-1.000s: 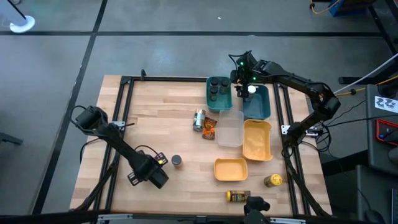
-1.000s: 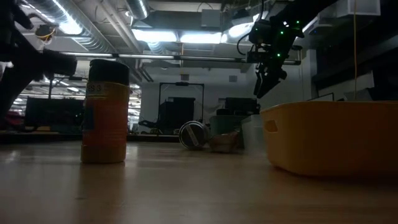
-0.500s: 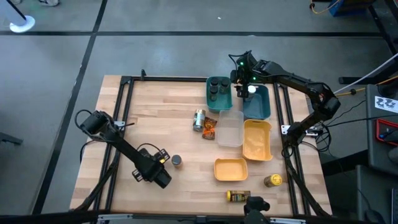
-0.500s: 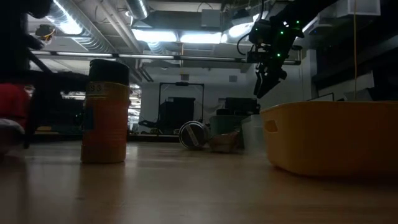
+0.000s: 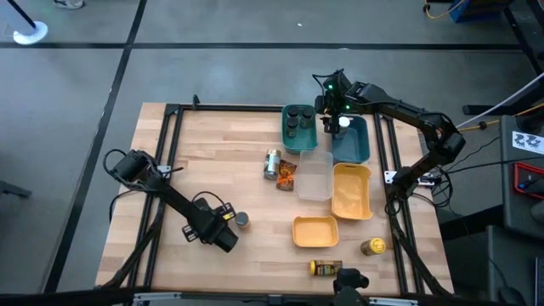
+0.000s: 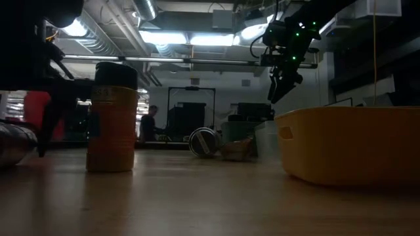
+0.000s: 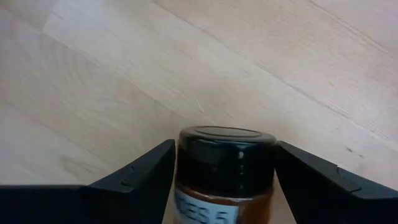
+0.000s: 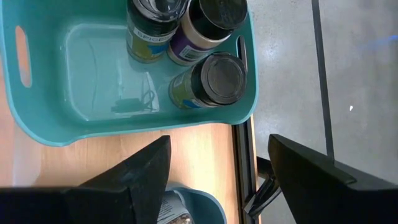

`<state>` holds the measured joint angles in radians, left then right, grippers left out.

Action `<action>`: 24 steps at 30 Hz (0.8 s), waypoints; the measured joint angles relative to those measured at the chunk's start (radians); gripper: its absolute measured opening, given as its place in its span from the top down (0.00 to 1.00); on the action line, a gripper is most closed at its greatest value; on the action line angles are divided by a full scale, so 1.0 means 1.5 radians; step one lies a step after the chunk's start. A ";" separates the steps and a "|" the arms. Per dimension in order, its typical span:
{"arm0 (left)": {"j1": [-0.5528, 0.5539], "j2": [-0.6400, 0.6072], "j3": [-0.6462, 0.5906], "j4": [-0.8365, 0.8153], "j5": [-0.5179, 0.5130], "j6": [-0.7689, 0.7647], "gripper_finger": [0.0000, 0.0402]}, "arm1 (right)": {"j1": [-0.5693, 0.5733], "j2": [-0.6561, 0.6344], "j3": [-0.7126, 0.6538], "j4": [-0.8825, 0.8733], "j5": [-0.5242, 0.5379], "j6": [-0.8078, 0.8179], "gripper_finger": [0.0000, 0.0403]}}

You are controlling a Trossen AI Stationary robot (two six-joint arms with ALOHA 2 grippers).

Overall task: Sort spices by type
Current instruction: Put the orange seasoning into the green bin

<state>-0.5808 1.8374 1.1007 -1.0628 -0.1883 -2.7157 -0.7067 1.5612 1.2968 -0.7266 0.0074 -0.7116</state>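
A small spice jar (image 7: 225, 180) with a dark lid and an orange label stands upright on the wooden table (image 5: 212, 161), left of centre, well back from the front edge. My left gripper (image 7: 227, 163) is open and tipped steeply down. Its two fingers stand on either side of the jar's lid. The same jar (image 5: 243, 219) shows in the high view with the gripper (image 5: 231, 225) at its left. My right gripper (image 8: 217, 165) hangs open at the far right, beside a teal bin (image 8: 68, 134) that holds three jars (image 8: 208, 78). My left gripper's fingers (image 7: 149, 171) flank the jar's dark lid (image 7: 186, 149) from above, slanting down, very close on both sides. I cannot tell whether they touch it. The jar stands upright on the table.
A jar (image 5: 272, 163) lies on its side beside an orange-brown packet (image 5: 287, 176) at mid-table. On the right are a second teal bin (image 5: 351, 143), a clear bin (image 5: 316, 177) and two yellow bins (image 5: 352, 192) (image 5: 315, 230). Two more jars (image 5: 372, 246) (image 5: 325, 268) sit near the front edge.
My left gripper has moved toward the table's right edge and down to the dark-lidded jar, rolling a little, so its fingers now stand around the lid. The jar has stayed where it was.
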 joint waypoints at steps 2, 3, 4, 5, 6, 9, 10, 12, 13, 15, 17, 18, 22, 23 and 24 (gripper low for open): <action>0.000 0.000 0.000 -0.001 0.000 -0.002 0.37 | 0.000 0.000 0.000 0.000 0.000 0.000 0.33; 0.000 0.000 0.000 -0.001 0.000 -0.003 0.37 | 0.000 0.000 0.000 0.000 0.000 0.000 0.33; 0.000 0.000 0.000 -0.001 0.000 -0.004 0.37 | 0.000 0.000 0.000 0.000 0.000 0.000 0.33; 0.000 0.000 0.000 -0.002 0.000 -0.006 0.37 | 0.000 0.000 0.000 0.000 0.000 0.000 0.33; 0.000 0.000 0.000 -0.003 0.000 -0.010 0.37 | 0.000 0.000 0.000 0.000 0.000 0.000 0.33; 0.000 0.000 0.000 -0.003 0.000 -0.010 0.37 | 0.000 0.000 0.000 0.000 0.000 0.000 0.33; 0.000 0.000 0.000 -0.003 0.000 -0.010 0.37 | 0.000 0.000 0.000 0.000 0.000 0.000 0.33; 0.000 0.000 0.000 -0.004 0.001 -0.010 0.37 | 0.000 0.000 0.000 0.000 0.000 0.000 0.33; 0.000 0.000 0.000 -0.006 0.001 -0.010 0.37 | 0.000 0.000 0.000 0.000 0.000 0.000 0.33; 0.000 0.000 0.000 -0.007 0.001 -0.012 0.38 | 0.000 0.000 0.000 0.000 0.000 0.000 0.33; 0.001 0.000 0.000 -0.007 0.001 -0.015 0.41 | 0.000 0.000 0.000 0.000 0.000 0.000 0.33; 0.001 0.000 0.000 -0.007 0.001 -0.016 0.43 | 0.000 0.000 0.000 0.000 0.000 0.000 0.33; 0.001 0.000 0.000 -0.007 -0.009 -0.015 0.51 | 0.000 0.000 0.000 0.000 0.000 0.000 0.33; 0.001 0.000 0.000 -0.007 -0.013 -0.015 0.53 | 0.000 0.000 0.000 0.000 0.000 0.000 0.33; 0.001 0.000 0.000 -0.008 -0.016 -0.015 0.53 | 0.000 0.000 0.000 0.000 0.000 0.000 0.33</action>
<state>-0.5797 1.8374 1.1007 -1.0744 -0.2126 -2.7384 -0.7067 1.5612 1.2968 -0.7265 0.0074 -0.7118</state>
